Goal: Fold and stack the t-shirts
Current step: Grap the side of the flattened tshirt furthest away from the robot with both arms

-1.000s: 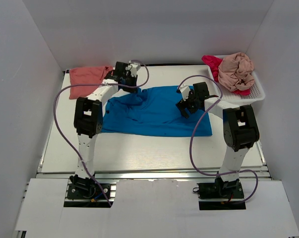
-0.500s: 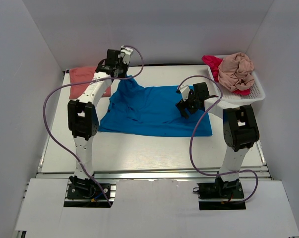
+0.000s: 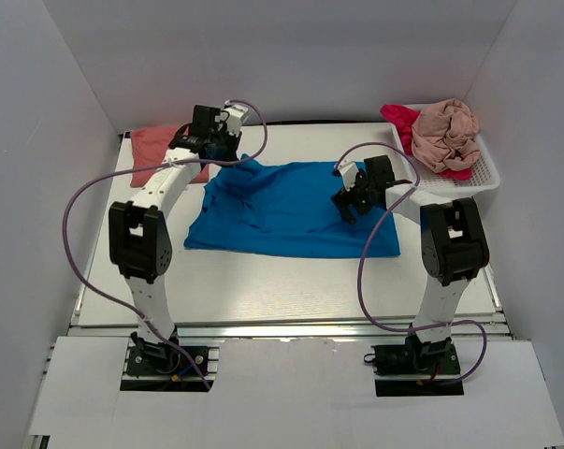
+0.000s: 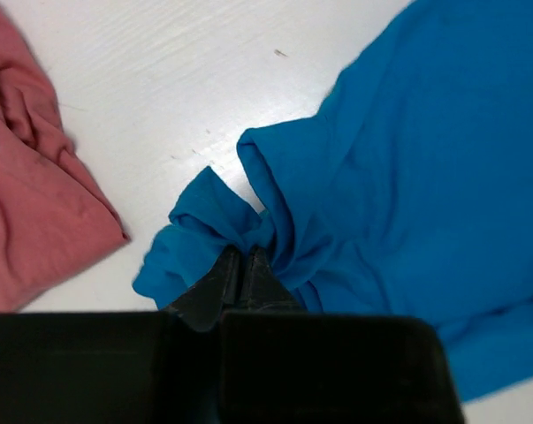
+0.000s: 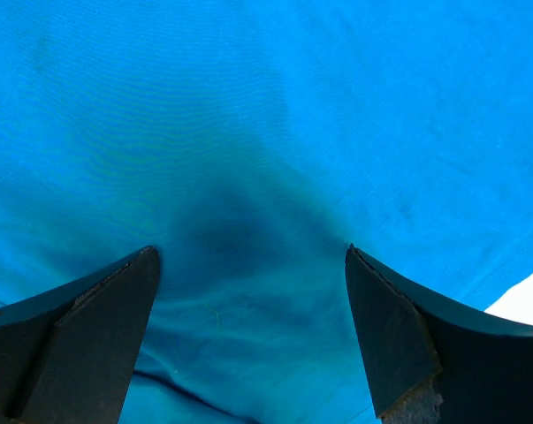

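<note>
The bright blue t-shirt lies spread and wrinkled on the white table. My left gripper is shut on its far left corner; in the left wrist view the fingers pinch a bunched fold of blue cloth well above the table. My right gripper is open, its fingertips pressing down on the shirt's right part. The salmon-coral t-shirt lies folded at the far left, also in the left wrist view. The beige-pink t-shirt and magenta-red t-shirt sit crumpled in the basket.
The white slotted basket stands at the far right corner. White walls enclose the table on three sides. Purple cables loop from both arms. The table's near strip in front of the blue shirt is bare white surface.
My left gripper lifted the blue shirt's far left corner up and back, then lowered it leftward toward the table. The right gripper has stayed pressing the shirt.
</note>
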`<state>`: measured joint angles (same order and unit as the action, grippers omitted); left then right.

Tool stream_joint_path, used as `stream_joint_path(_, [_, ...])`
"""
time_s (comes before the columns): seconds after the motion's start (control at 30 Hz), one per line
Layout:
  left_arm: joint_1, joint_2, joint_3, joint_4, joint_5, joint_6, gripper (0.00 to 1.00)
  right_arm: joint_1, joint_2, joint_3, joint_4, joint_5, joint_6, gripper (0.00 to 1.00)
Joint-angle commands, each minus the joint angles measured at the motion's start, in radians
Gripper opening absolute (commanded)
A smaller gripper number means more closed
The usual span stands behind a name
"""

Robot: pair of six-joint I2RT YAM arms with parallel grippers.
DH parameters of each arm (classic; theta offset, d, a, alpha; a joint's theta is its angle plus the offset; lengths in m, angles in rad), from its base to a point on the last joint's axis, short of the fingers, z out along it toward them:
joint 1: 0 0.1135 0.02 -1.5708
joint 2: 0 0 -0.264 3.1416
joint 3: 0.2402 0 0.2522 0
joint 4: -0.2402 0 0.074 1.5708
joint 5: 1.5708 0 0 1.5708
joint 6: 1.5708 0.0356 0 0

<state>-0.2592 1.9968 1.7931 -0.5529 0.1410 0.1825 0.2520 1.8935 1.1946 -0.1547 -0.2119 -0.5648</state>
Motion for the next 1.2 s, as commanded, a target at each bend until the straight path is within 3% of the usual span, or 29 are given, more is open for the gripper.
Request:
stream_joint_path(0.0, [-0.014, -0.168, -0.075, -0.002, 0.106, -0.009, 0.01, 0.006, -0.05, -0.001, 0.024, -0.004, -0.007, 0.89])
stream_joint_path(0.23, [-0.026, -0.311, -0.314, -0.035, 0.16, 0.012, 0.06, 0.006, -0.05, 0.005, 0.03, 0.003, -0.006, 0.89])
stream_joint_path(0.37, [-0.026, -0.339, -0.42, -0.051, 0.18, 0.063, 0.25, 0.007, -0.042, 0.02, 0.02, 0.009, -0.006, 0.89])
stream_joint_path(0.4, [-0.028, -0.337, -0.431, -0.053, 0.18, 0.08, 0.32, 0.007, -0.042, 0.02, 0.02, 0.012, -0.004, 0.89])
stream_joint_path(0.5, [-0.026, -0.331, -0.454, -0.059, 0.164, 0.109, 0.66, 0.006, -0.04, 0.023, 0.03, 0.032, -0.009, 0.89])
stream_joint_path(0.53, [-0.026, -0.323, -0.454, -0.053, 0.152, 0.11, 0.94, 0.007, -0.034, 0.023, 0.032, 0.051, -0.01, 0.89])
stream_joint_path(0.57, [-0.028, -0.319, -0.451, -0.053, 0.151, 0.11, 0.98, 0.006, -0.031, 0.023, 0.038, 0.061, -0.015, 0.89])
stream_joint_path(0.8, [-0.026, -0.285, -0.423, -0.007, 0.101, 0.11, 0.98, -0.01, 0.022, 0.095, 0.063, 0.17, -0.029, 0.89])
stream_joint_path(0.9, [-0.025, -0.27, -0.42, 0.017, 0.077, 0.106, 0.98, -0.049, 0.091, 0.225, 0.035, 0.19, -0.041, 0.89])
stream_joint_path(1.17, [-0.02, -0.251, -0.436, 0.074, 0.02, 0.094, 0.98, -0.151, 0.4, 0.756, -0.107, 0.209, -0.044, 0.89])
